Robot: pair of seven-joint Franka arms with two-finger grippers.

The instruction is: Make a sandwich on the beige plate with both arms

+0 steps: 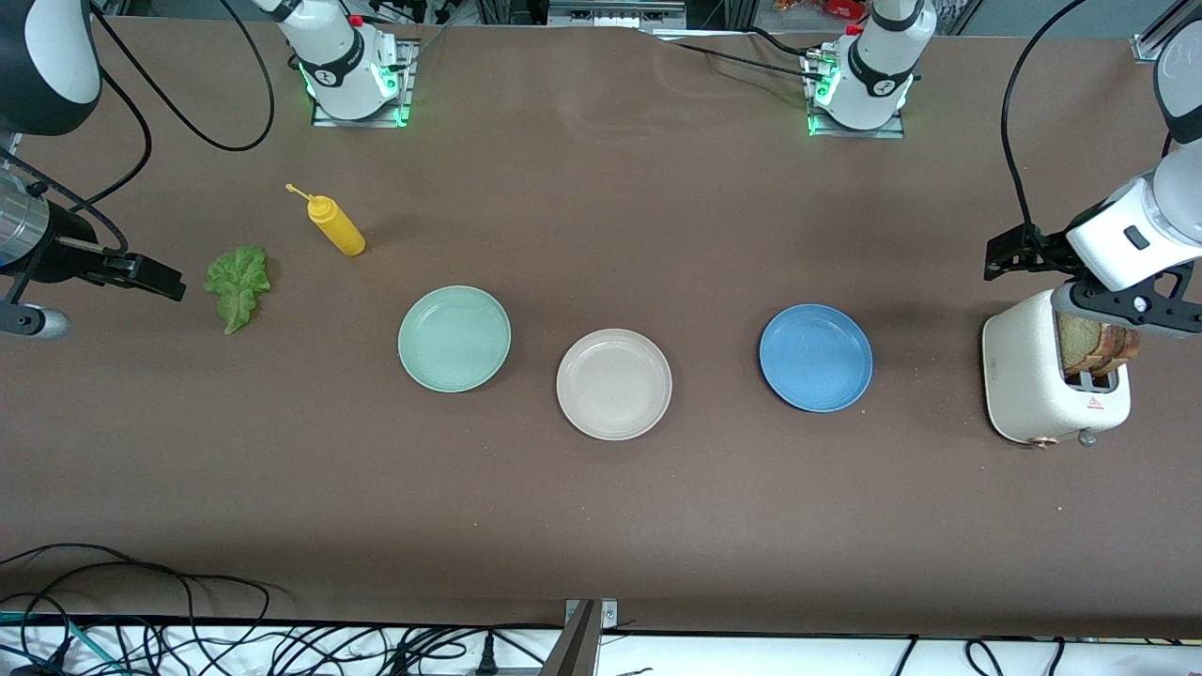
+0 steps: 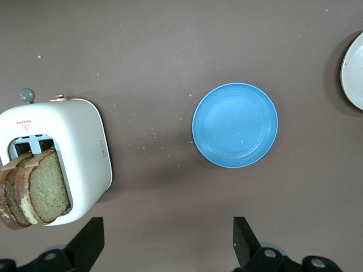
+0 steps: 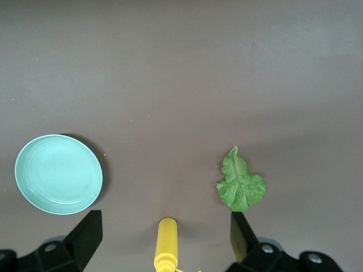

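From the front, the beige plate (image 1: 614, 384) sits bare in the middle of the table, between the green plate (image 1: 454, 338) and the blue plate (image 1: 815, 358). The left gripper (image 1: 1042, 252) hangs over the table beside the toaster (image 1: 1042, 385), where the bread slices (image 1: 1097, 342) stand in the slots. The right gripper (image 1: 141, 274) hangs by the lettuce leaf (image 1: 238, 284), near the yellow bottle (image 1: 336, 224).

In the left wrist view, the left gripper's fingers (image 2: 91, 241) stand spread and empty. The bread (image 2: 34, 190) looks brown and grainy with a darker crust, leaning out of the toaster (image 2: 79, 141). The first step is probably to lift one slice: come down straight over it, pinch its upper edge only, and pull upward so the toaster stays put.

In the right wrist view, the right gripper's fingers (image 3: 88, 232) are also spread, holding nothing. The leaf (image 3: 240, 184) lies flat and ruffled on the table; it is thin, so a low pinch at its edge seems wise.
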